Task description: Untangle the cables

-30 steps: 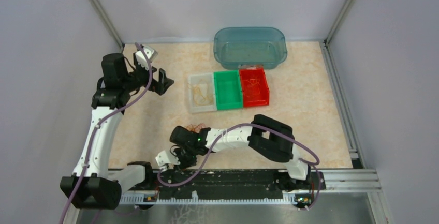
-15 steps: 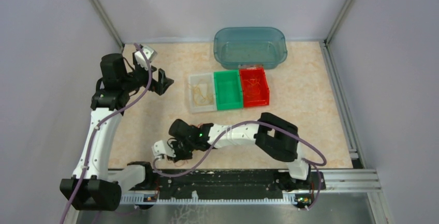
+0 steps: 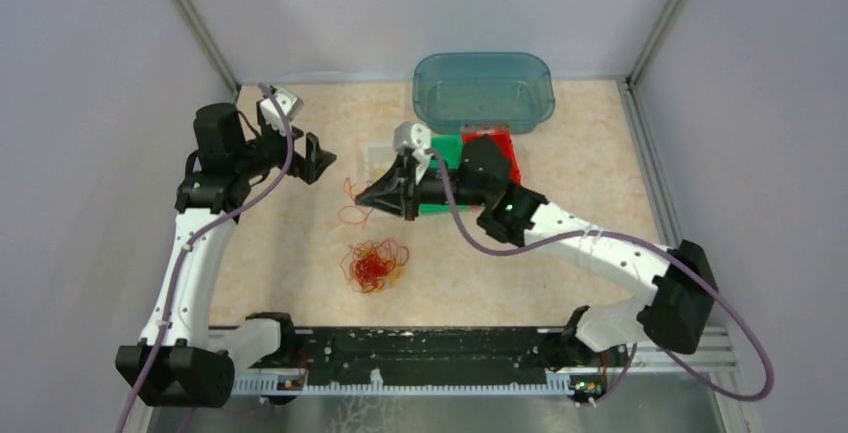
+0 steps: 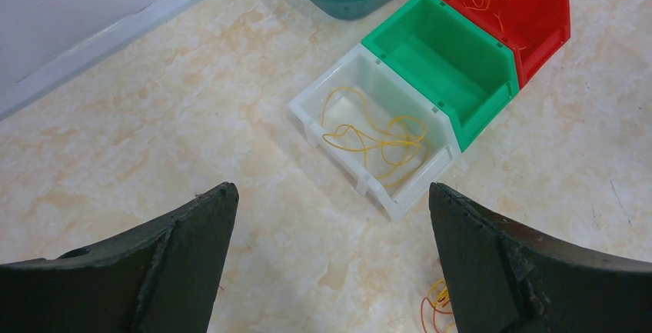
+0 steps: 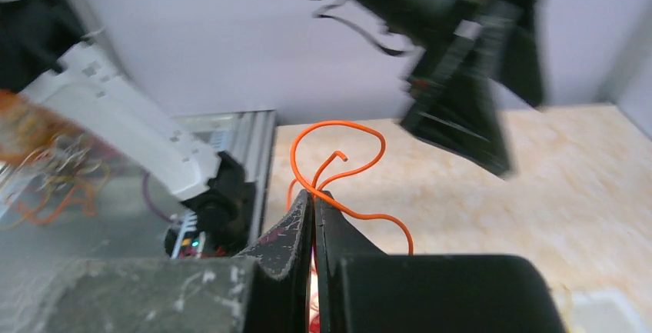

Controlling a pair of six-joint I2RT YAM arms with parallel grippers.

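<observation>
While the right claw (image 5: 314,202) pinches one orange wire (image 5: 338,123) above the counter (image 3: 290,243), the cables (image 3: 373,265) lie clumped on it toward its near edge, and the left claw (image 3: 316,159) hangs spread wide.

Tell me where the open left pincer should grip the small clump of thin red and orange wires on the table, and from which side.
Grip a loose loop at the edge of the clump of thin red and orange wires, not its dense middle, coming straight down. It lies flat on the beige marbled table, so a sideways approach would probably just push it.
</observation>
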